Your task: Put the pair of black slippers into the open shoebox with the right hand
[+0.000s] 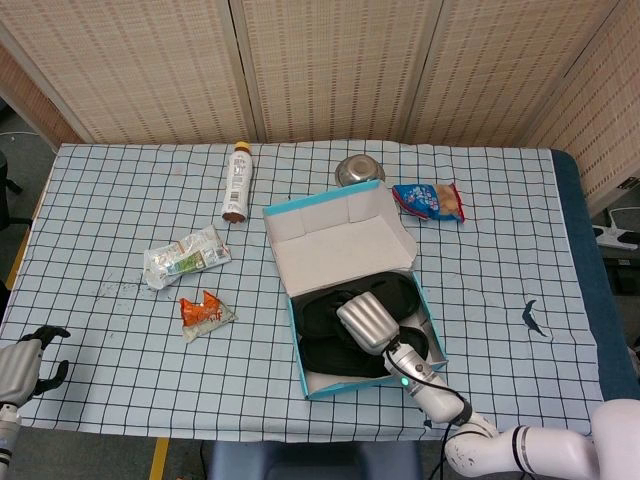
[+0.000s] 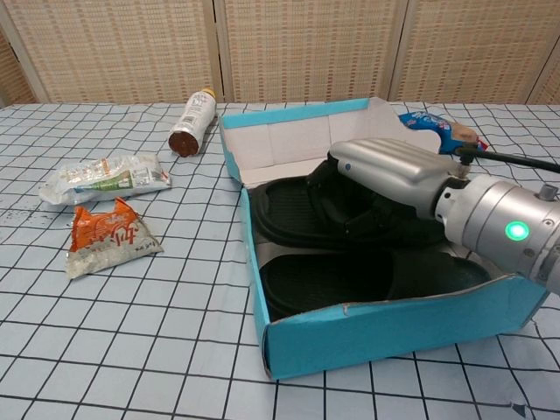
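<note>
The open turquoise shoebox [image 1: 345, 232] [image 2: 394, 325] sits mid-table with both black slippers inside. The upper slipper [image 1: 318, 318] [image 2: 290, 208] lies partly over the lower one [image 1: 340, 360] [image 2: 325, 282]. My right hand [image 1: 368, 322] [image 2: 385, 173] is inside the box on top of the upper slipper. Its curled fingers [image 2: 325, 179] press down on the strap, and the palm hides whether they grip it. My left hand [image 1: 25, 362] hangs off the table's front left corner, fingers apart and holding nothing.
A bottle [image 1: 236, 180] [image 2: 191, 121] lies behind the box to the left. A metal bowl [image 1: 353, 171] and a blue snack bag [image 1: 428, 200] [image 2: 433, 127] are behind it. Two snack packets [image 1: 186, 255] [image 1: 205, 312] lie left of the box.
</note>
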You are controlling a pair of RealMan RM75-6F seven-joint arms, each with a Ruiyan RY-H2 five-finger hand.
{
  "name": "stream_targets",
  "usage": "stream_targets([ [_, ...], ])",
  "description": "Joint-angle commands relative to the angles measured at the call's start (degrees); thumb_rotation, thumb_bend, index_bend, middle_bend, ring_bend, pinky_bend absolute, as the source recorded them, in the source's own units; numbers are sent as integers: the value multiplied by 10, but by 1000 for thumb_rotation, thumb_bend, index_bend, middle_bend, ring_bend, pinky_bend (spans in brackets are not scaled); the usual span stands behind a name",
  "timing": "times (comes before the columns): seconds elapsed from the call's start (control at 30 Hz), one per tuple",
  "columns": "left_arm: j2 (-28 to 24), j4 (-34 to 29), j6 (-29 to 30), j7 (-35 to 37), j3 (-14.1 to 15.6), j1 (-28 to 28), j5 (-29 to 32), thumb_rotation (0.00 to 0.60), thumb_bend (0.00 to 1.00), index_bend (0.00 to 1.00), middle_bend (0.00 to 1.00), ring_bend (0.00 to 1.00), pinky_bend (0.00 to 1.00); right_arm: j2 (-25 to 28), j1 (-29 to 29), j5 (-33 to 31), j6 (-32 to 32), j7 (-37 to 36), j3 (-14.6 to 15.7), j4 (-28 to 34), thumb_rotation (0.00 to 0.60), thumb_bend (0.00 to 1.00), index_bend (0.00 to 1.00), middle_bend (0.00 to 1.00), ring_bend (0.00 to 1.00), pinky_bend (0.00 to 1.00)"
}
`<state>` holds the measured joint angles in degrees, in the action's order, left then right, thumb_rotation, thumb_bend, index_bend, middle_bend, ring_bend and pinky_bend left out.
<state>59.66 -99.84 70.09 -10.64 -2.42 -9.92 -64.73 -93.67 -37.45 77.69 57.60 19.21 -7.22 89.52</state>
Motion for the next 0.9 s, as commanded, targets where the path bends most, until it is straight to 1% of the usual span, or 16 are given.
stream_targets([
  [0.03, 0, 1, -1, -1, 0, -1, 1, 600, 440, 301, 242, 286, 466, -4, -1, -7, -9, -6, 6, -14, 600, 676, 672, 539, 365, 395],
  [0.53, 0, -1, -3, 0, -1, -2, 6, 600, 440, 301, 241, 286, 465, -11, 4, -36, -41, -38, 24, -64, 600, 676, 672, 539, 365, 395],
  [0.7, -1, -1, -2, -1, 0, -2, 4, 600, 440, 301, 241, 286, 466, -11, 4, -36, -41, -39, 25, -67, 600, 675, 672, 539, 363, 394],
  [0.77, -1, 0, -3, -1, 1, -2, 4, 600, 440, 301, 242, 286, 466, -9, 4, -32, -37, -46, 23, -63, 600, 676, 672, 539, 355, 395],
  [0.8, -1, 0, -4, 0, 0, -2, 6, 600, 441, 301, 242, 286, 466, 1, 8, -20, -20, -58, 18, -46, 600, 675, 672, 539, 349, 396],
  [0.9, 0, 1, -3, -2, 0, -2, 5, 600, 440, 301, 242, 286, 466, 34, 16, 5, -1, -79, 20, -4, 600, 676, 658, 538, 329, 397],
])
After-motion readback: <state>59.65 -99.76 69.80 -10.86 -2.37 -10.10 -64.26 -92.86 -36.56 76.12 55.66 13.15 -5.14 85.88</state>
